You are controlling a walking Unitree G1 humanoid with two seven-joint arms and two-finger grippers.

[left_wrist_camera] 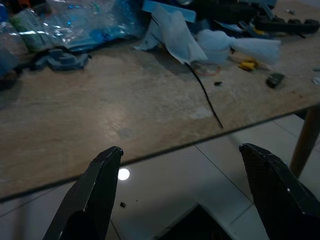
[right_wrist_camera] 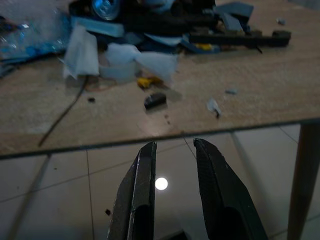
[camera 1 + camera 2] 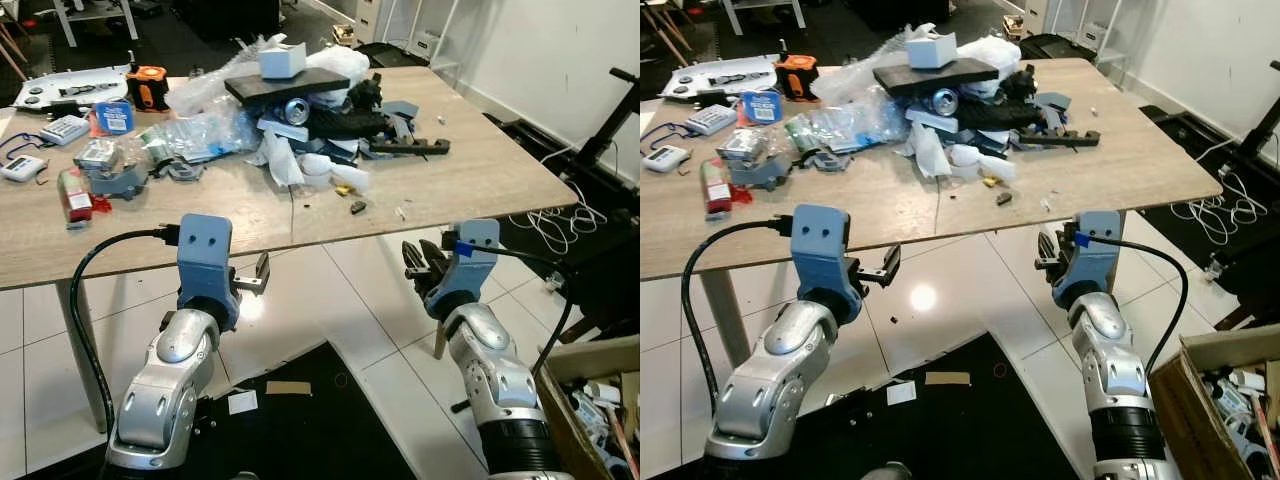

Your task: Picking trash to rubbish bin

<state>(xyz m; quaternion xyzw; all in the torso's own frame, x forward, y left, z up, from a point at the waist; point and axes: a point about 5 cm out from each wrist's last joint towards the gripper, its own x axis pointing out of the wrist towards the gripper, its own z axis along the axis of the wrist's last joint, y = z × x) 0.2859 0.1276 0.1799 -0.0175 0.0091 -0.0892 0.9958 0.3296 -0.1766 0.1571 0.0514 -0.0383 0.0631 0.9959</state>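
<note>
Mostly light, soft stuff: heap of mixed trash (image 3: pixel 300 110) piled toward the far middle of the pale wood-grain table (image 3: pixel 480 170), well apart from both grippers. Crumpled white paper and tissue scraps (image 3: pixel 300 165) at the near edge of the heap, likely featherweight and compressible; best pinched at a raised fold. Clear crinkled plastic bags (image 3: pixel 205 130) to the left of it, probably slippery and shapeless; better bunched up than gripped flat. Silver drinks can (image 3: pixel 296 110) lying on its side under a dark flat board (image 3: pixel 285 85), rigid but thin-walled; hold across the body, gently. Small white box (image 3: pixel 282 60) perched on top of the board, likely to topple if the pile is disturbed. Small dark crumb-like scraps (image 2: pixel 155 100) near the table's front edge, too small to pinch with confidence.

Left gripper (image 1: pixel 185 195) above table height, in front of the table edge, fingers spread wide, nothing held. Right gripper (image 2: pixel 172 190) likewise raised before the edge, fingers nearly together with a narrow gap, empty.

Brown cardboard box of discarded items (image 3: pixel 590 400) on the floor at the robot's right, probably the bin. White glossy tile floor (image 3: pixel 330 290), black mat (image 3: pixel 310 420) underfoot, white cables (image 3: pixel 560 225) beyond the table's right end.
</note>
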